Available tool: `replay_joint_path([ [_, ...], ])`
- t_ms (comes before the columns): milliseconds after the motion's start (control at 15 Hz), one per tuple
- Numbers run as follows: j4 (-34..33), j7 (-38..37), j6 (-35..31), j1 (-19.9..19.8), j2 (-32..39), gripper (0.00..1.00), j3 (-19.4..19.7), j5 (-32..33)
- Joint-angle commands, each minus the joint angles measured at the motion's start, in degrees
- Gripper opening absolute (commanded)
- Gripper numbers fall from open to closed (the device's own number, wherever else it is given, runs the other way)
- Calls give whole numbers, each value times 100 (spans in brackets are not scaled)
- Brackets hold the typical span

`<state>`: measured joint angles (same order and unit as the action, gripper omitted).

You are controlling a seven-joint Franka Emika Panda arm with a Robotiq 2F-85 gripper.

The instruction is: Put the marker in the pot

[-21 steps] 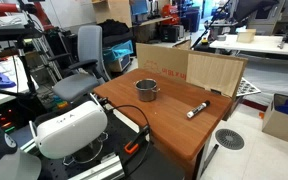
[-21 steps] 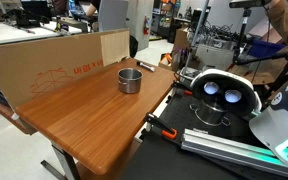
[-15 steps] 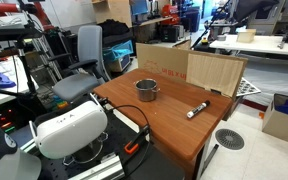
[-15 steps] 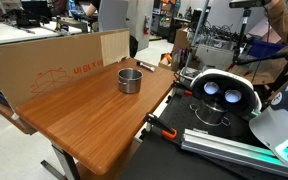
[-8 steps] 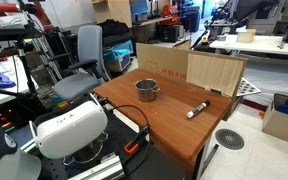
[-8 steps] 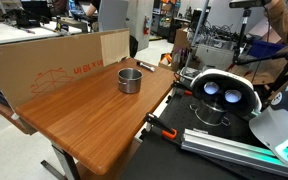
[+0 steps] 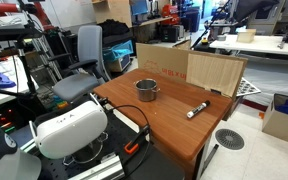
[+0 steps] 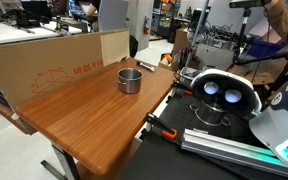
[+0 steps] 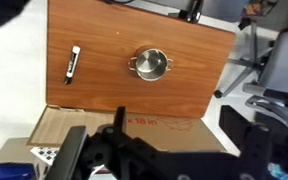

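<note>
No lettering can be read for certain. The flat brown cardboard panel [image 8: 44, 62] standing along the far edge of the desk [image 8: 94, 120] bears red print [image 8: 84, 70] left of centre in an exterior view, too small and blurred to decipher.

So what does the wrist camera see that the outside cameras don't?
Only the wrist view shows the hand, dark and blurry at the bottom edge. Only the exterior views show a white rounded device near the table. Both show the pot, the table and the cardboard; the marker shows in the wrist view and in an exterior view.
</note>
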<state>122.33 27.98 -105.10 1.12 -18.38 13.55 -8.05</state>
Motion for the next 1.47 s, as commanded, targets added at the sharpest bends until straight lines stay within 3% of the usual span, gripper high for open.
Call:
replay_joint_path([
  [0,-12,32,17,-135,14,100,-117,-40],
  [867,-90,-16,-152,-160,137,100,-96,-106],
  [1400,-684,51,65,-338,982,100,51,-465],
])
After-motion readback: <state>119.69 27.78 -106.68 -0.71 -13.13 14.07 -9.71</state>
